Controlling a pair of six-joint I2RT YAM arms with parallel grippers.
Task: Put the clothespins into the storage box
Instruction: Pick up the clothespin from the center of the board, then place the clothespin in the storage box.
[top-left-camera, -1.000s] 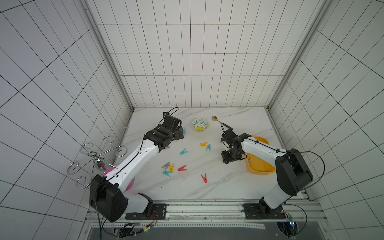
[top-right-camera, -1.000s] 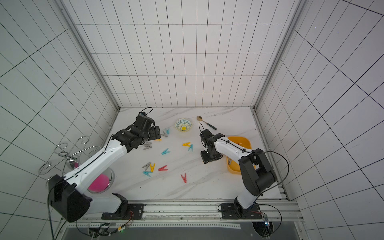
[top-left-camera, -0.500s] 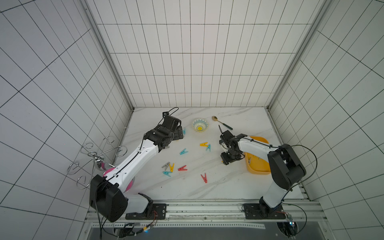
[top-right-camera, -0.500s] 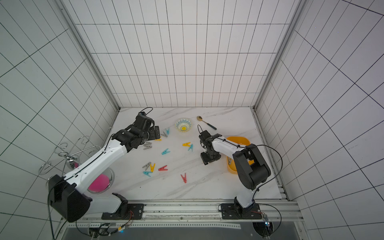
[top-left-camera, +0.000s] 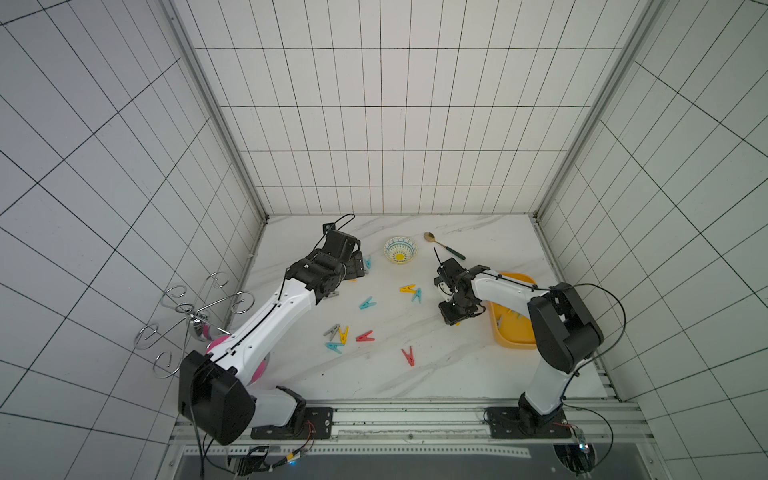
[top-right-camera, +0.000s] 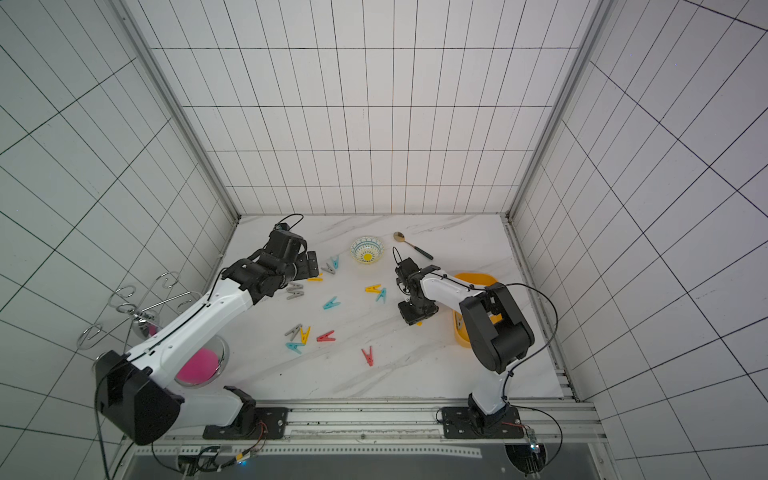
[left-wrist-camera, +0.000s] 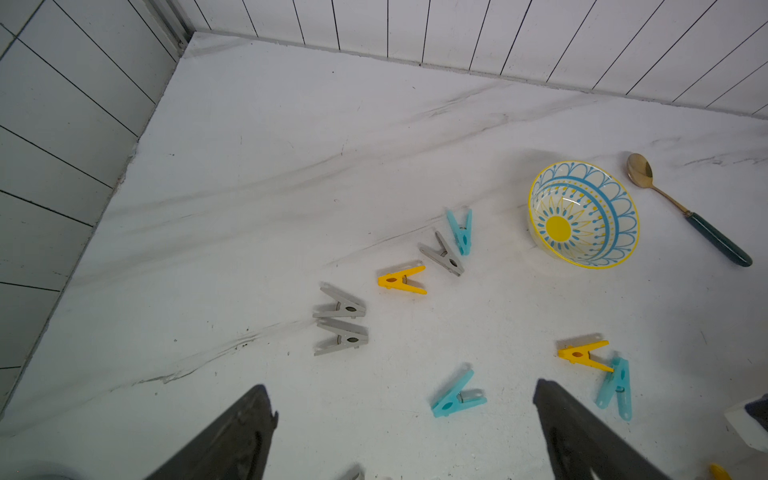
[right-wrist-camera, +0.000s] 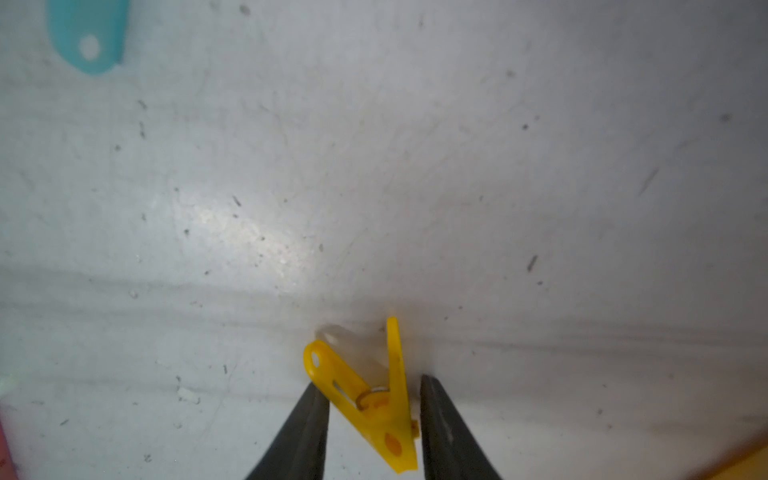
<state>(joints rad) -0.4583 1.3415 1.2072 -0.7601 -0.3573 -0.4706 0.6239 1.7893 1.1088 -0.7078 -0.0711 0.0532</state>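
The right gripper is down at the marble table, just beside the storage box on the side facing the table's middle. Its 2 dark fingers stand narrow on either side of a yellow clothespin that sits on edge on the surface. 1 finger touches it and the other is just beside it, so I cannot tell whether the pin is truly clamped. The storage box lies at the table's right edge, partly hidden under the right arm, with small pale pins showing inside. The left gripper hangs above the back-left part of the table, spread wide with nothing between its jaws. Ahead of it lie 2 grey pins side by side, a yellow pin, and another grey pin just beside a teal pin. Further on is a patterned bowl with a gold spoon near it. In both top views a loose group of 4 pins lies toward the table's front, a lone red pin sits apart from them, and a yellow-and-teal pair lies between the bowl and the right gripper.
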